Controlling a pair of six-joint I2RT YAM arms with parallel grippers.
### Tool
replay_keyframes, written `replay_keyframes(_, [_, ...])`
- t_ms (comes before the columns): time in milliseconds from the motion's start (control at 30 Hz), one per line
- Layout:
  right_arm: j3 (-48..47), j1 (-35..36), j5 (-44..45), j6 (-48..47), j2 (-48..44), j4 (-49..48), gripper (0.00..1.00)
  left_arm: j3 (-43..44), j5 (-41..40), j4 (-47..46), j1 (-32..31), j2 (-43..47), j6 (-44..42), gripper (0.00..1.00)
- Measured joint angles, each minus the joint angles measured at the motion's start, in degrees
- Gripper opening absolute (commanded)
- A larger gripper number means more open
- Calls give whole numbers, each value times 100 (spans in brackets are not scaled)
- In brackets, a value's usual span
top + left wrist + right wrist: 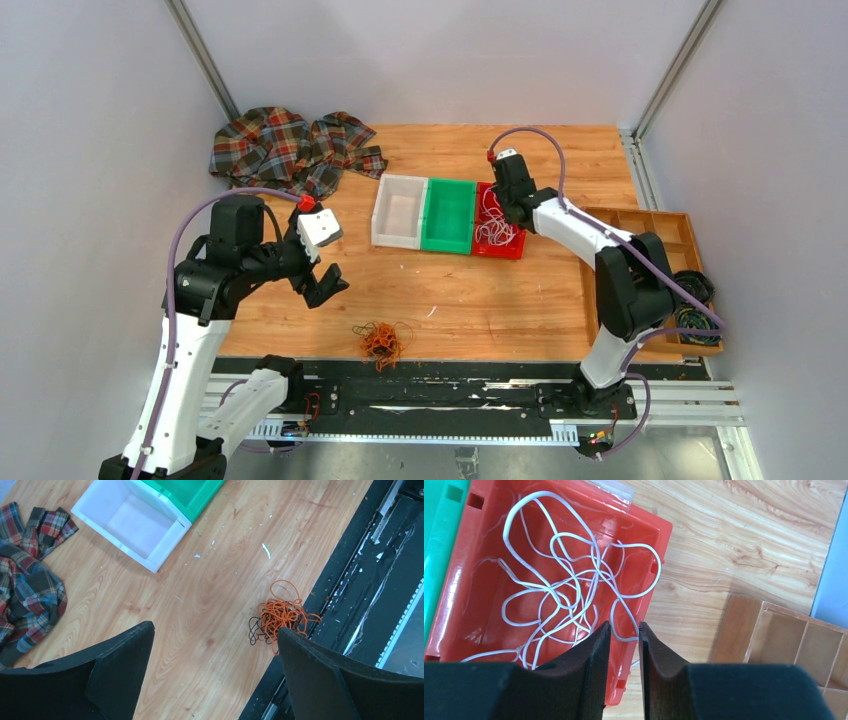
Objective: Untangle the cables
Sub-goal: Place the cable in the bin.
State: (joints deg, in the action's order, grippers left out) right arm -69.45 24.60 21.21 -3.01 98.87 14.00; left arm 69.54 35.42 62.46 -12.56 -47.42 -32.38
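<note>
Right fingers (589,670), nearly together with a white cable (574,587) loop at their tips, hold unclear, should lift slowly; left fingers (115,665) gape wide.

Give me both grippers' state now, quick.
Left gripper: open, empty.
Right gripper: nearly shut at thin white cable in red plastic bin; grip cannot be told.

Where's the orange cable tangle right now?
In the top view the orange cable tangle lies on the table at its near edge, left of centre, beside the black base rail.
</note>
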Motion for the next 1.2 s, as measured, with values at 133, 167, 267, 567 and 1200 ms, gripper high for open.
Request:
replay_keyframes(133, [-15,39,125,-138,127,-55,21,0,0,0,0,-4,15,98])
replay_keyframes(167, [-28,44,181,-184,186,-55,19,0,0,0,0,-7,22,98])
replay_keyframes(267, [-98,50,293,-254,289,-74,10,0,-2,0,0,-7,28,98])
replay_keyframes(567, [-151,382,761,-382,326,-153,1,0,-2,0,0,-4,107,98])
replay_keyframes(1200, [-468,767,-74,-455,938,66,1,11,-2,2,0,-4,109,98])
